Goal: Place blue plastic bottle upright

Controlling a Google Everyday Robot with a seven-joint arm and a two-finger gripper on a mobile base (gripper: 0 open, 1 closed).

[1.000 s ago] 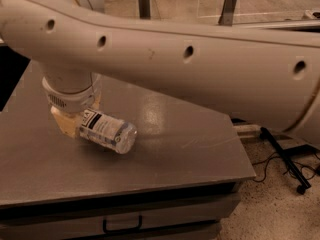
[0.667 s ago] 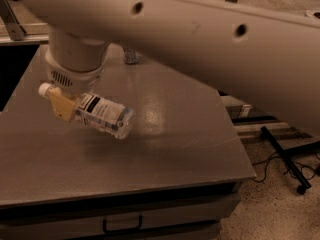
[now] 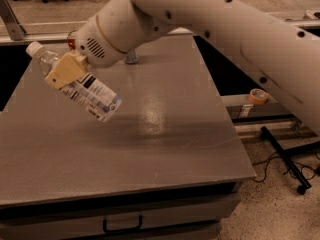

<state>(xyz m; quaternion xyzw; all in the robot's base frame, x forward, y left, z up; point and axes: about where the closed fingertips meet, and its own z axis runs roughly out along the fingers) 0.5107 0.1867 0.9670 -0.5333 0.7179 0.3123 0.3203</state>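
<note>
Blue plastic bottle (image 3: 82,88) tilted above table (image 3: 150,154), clasped by gripper fingers (image 3: 65,70) (silver can (image 3: 131,58) behind arm (image 3: 225,24)).

The tool (image 3: 65,70) has raised the blue plastic bottle (image 3: 94,98) above the table (image 3: 165,134)

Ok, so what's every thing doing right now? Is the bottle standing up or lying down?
blue plastic bottle: tilted, cap up-left, held off the table, not upright yet.
gripper: over the table's left side, jaws shut on the bottle near its neck.
silver can: at the table's back, mostly hidden behind the arm.
red can: back there too, only a sliver shows.
drawer: shut.
tape roll: lying flat right of the table.
</note>
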